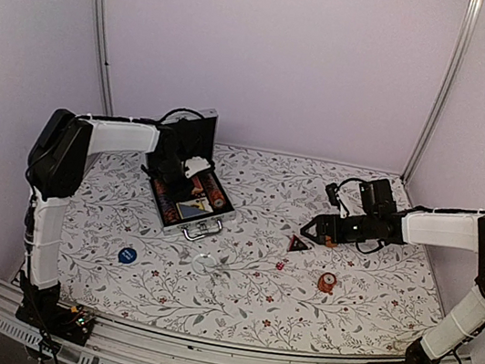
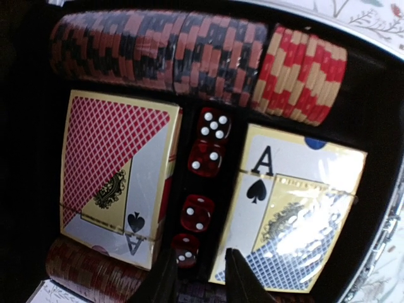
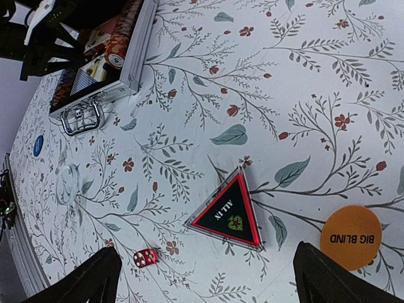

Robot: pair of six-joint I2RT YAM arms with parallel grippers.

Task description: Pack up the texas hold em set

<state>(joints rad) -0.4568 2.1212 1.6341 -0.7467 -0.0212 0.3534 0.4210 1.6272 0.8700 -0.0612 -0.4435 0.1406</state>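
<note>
Far left on the floral tablecloth (image 1: 361,192), the open briefcase (image 1: 188,221) holds reddish chip rows (image 2: 164,53), two card decks (image 2: 113,164) and four red dice (image 2: 203,158). The left gripper (image 2: 202,278) hangs over them, jaws narrowly parted, empty. Spread wide, the right gripper (image 3: 208,281) hovers above a triangular token (image 3: 228,211) reading "ALL IN" and an orange BIG BLIND token (image 3: 351,237), a loose die (image 3: 146,257) nearby.

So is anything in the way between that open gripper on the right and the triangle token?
Nothing visible does. The right gripper hangs open just above the triangle token. A red die and an orange disc lie nearby, not touching it.
</note>
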